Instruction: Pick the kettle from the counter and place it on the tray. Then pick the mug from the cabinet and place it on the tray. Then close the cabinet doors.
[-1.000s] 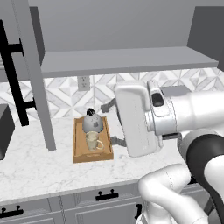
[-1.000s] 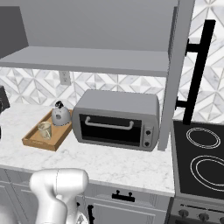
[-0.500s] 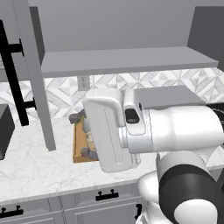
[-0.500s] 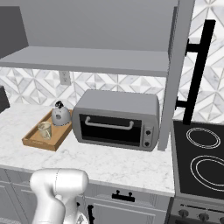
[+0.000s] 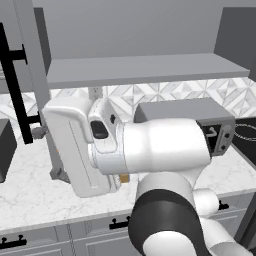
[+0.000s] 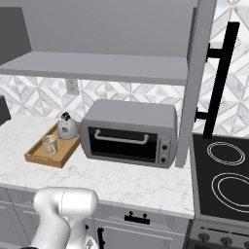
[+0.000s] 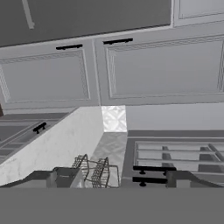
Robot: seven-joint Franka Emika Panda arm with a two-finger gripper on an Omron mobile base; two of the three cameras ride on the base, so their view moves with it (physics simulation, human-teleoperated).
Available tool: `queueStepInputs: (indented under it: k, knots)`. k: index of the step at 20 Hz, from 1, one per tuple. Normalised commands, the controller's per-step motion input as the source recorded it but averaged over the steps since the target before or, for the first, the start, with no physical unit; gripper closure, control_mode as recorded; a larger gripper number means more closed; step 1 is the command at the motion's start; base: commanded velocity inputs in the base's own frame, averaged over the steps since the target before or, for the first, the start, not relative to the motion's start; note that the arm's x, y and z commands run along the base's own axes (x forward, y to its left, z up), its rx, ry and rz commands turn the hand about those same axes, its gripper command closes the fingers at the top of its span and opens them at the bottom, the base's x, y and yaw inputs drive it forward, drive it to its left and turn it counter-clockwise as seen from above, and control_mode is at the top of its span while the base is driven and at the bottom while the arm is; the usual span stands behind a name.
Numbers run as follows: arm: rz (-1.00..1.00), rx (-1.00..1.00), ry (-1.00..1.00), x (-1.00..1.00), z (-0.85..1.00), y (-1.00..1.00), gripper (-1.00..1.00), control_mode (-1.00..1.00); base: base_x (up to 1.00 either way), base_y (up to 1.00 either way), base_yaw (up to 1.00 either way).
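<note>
Our arm (image 5: 150, 150) swings further left across the left base view than a second ago. Its big white link now covers the tray and the kettle and mug on it, which we saw there before. The link reaches the open left cabinet door (image 5: 35, 85), well beyond where it stood half a second ago.
</note>
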Motion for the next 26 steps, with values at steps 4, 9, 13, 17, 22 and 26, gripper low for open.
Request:
queueStepInputs:
  k: [4, 9, 13, 17, 22, 26]
  knots:
    - [-0.02, 0.0, 0.0, 0.11, 0.0, 0.56, -1.0, -1.0, 0.0, 0.0, 0.0]
    - [-0.22, 0.0, 0.02, 0.4, -0.12, 0.5, -1.0, -1.0, 0.0, 0.0, 0.0]
    - [-0.24, 0.0, 0.0, 0.23, -0.13, 0.39, -1.0, -1.0, 0.0, 0.0, 0.0]
    - [-0.22, 0.0, 0.05, 0.07, -0.04, 0.23, -1.0, -1.0, 0.0, 0.0, 0.0]
    - [-0.24, 0.0, 0.05, 0.19, 0.0, 0.18, -1.0, -1.0, 0.0, 0.0, 0.0]
    - [-0.21, 0.0, 0.01, 0.11, 0.0, 0.01, -1.0, -1.0, 0.0, 0.0, 0.0]
